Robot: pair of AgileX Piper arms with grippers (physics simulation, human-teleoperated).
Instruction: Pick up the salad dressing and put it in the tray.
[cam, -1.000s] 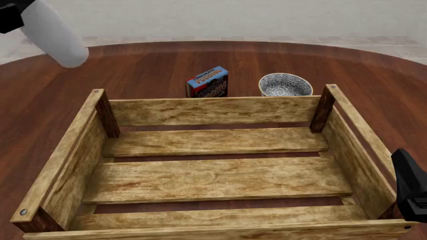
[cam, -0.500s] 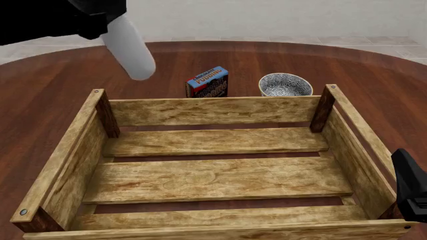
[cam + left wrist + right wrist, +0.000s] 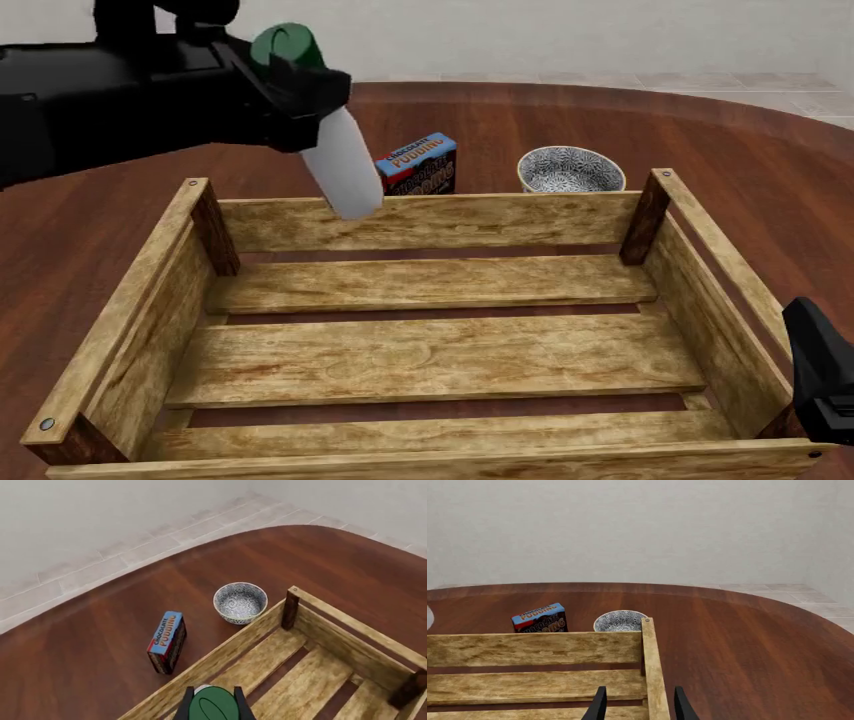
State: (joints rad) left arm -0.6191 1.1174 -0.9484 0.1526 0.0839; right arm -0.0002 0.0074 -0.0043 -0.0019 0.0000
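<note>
The salad dressing (image 3: 343, 165), a slim white bottle with a green cap (image 3: 288, 47), hangs tilted in the air over the far left part of the tray (image 3: 427, 218). My left gripper (image 3: 304, 95) is shut on it just below the cap. In the left wrist view the green cap (image 3: 212, 704) sits between the two dark fingers (image 3: 185, 706), with the tray's far wall (image 3: 220, 657) underneath. My right gripper (image 3: 639, 707) is open, low at the tray's near right corner (image 3: 817, 385), its fingers on either side of the right wall (image 3: 654, 680).
A blue-and-red pudding box (image 3: 416, 165) and a small patterned white bowl (image 3: 570, 170) stand on the dark wooden table just beyond the tray's far wall. Both also show in the left wrist view, the box (image 3: 167, 641) and the bowl (image 3: 239, 601).
The left arm has swung right and towards the tray with the bottle, from the upper left corner to above the tray's far left wall. The right gripper has not moved.
</note>
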